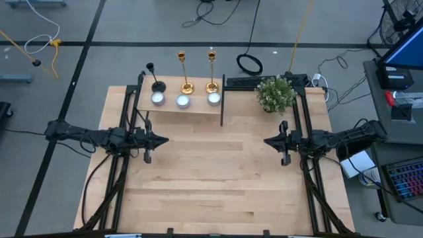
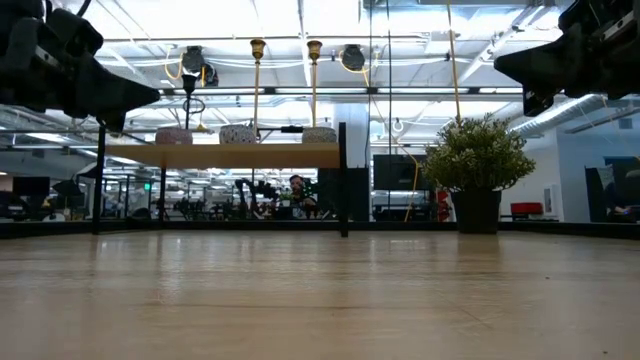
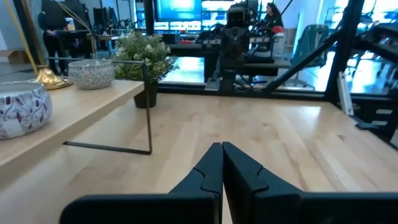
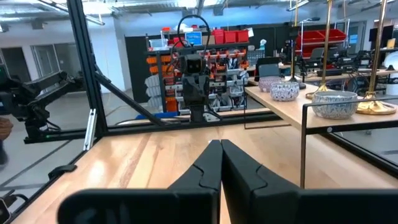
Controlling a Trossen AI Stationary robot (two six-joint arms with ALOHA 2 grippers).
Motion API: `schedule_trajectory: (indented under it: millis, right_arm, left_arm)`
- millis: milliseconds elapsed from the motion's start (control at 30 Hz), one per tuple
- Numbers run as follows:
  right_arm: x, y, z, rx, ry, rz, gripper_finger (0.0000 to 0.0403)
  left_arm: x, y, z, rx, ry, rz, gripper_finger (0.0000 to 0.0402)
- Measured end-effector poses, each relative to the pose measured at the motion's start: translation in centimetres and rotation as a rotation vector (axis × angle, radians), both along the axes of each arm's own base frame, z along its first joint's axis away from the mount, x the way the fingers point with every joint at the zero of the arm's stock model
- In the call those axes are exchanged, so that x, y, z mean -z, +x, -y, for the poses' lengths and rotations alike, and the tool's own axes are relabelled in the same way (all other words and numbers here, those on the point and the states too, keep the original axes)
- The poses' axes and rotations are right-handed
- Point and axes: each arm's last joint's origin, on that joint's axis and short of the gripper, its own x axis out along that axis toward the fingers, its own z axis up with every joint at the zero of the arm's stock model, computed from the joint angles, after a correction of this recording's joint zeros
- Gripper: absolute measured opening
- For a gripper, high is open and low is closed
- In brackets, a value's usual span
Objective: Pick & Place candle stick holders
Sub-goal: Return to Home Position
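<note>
Gold and black candle stick holders are standing along the shelf rear, behind three candles. The left gripper and right gripper are hovering empty, fingers pressed together, at opposite sides of the table; homing is calling for slow, shelf-clear retraction.

gold candlestick stem cut off, candle cropped

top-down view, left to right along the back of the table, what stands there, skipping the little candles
black candle stick holder → first gold candle stick holder → second gold candle stick holder → green plant
</note>
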Motion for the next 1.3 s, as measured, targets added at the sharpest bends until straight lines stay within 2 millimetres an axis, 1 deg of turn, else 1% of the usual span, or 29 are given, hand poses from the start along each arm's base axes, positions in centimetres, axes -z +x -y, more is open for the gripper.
schedule_trajectory:
  millis: [167, 333, 433, 500, 733, 1300]
  right_arm:
    - [0.2, 0.0, 0.0, -0.004, 0.012, -0.004, 0.0]
    - [0.6, 0.1, -0.1, -0.017, 0.049, -0.046, 0.0]
    - [0.7, 0.1, -0.3, -0.084, 0.03, -0.059, 0.0]
    - [1.0, 0.1, -0.3, -0.106, 0.024, -0.088, 0.0]
    - [1.4, 0.1, -0.3, -0.107, 0.006, -0.122, 0.0007]
    - [1.3, 0.1, -0.3, -0.108, 0.01, -0.118, 0.0013]
  left_arm:
    - [-0.1, 0.0, 0.0, 0.014, 0.013, 0.005, 0.0017]
    - [-0.1, 0.0, 0.1, 0.037, 0.019, 0.003, 0.0009]
    - [0.0, 0.0, 0.1, 0.049, 0.0, -0.002, 0.0003]
    - [0.0, 0.0, 0.1, 0.047, -0.031, -0.002, 0.0006]
    - [0.0, 0.0, 0.1, 0.047, -0.049, 0.0, 0.0031]
    - [0.0, 0.0, 0.1, 0.046, -0.051, 0.002, 0.0031]
